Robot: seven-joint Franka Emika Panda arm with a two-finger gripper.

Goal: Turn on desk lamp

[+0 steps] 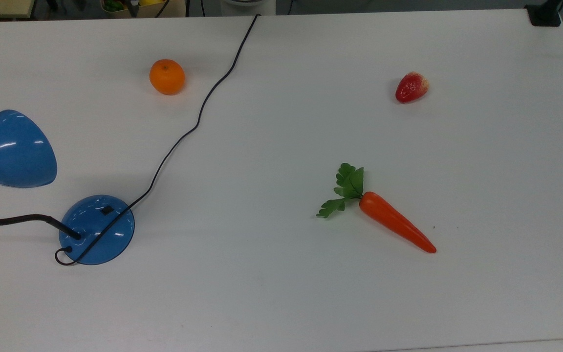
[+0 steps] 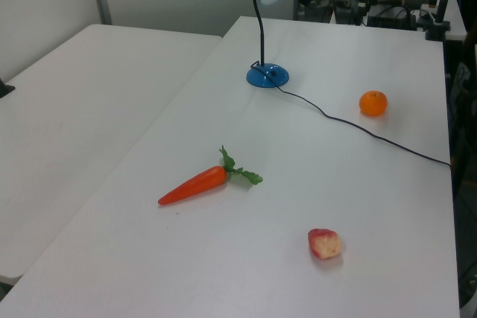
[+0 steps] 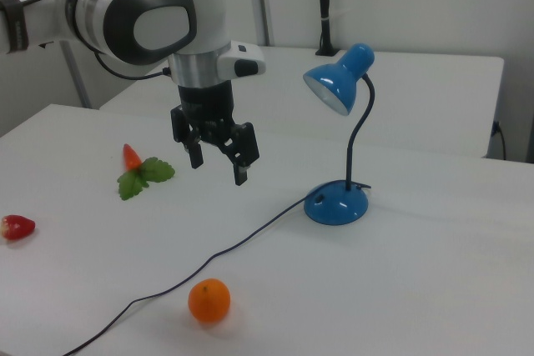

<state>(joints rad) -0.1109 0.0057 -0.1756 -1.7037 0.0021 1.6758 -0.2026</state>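
1. In the right view the orange (image 3: 209, 301) lies nearest the camera, on the white table (image 3: 434, 289), with the thin black cord (image 3: 242, 243) passing just beside it on the far side.
2. The desk lamp (image 3: 336, 203) stands on the right view's right, its round blue base flat on the table and its black gooseneck rising to a blue shade (image 3: 340, 79) that tilts down toward the right view's left.
3. In the top view the lamp's base (image 1: 97, 230) sits at the top view's left edge, with a small black switch (image 1: 107, 210) on its dome, and the cord (image 1: 203, 107) runs from it to the table's far edge.
4. The gripper (image 3: 218, 164) hangs in the air above the table, to the right view's left of the lamp and well apart from it; its two fingers are spread and hold nothing.
5. A carrot (image 1: 394, 222) with green leaves lies near the middle of the table in the top view.
6. A strawberry (image 1: 411, 87) lies far right in the top view, well apart from the carrot and the orange (image 1: 167, 77).
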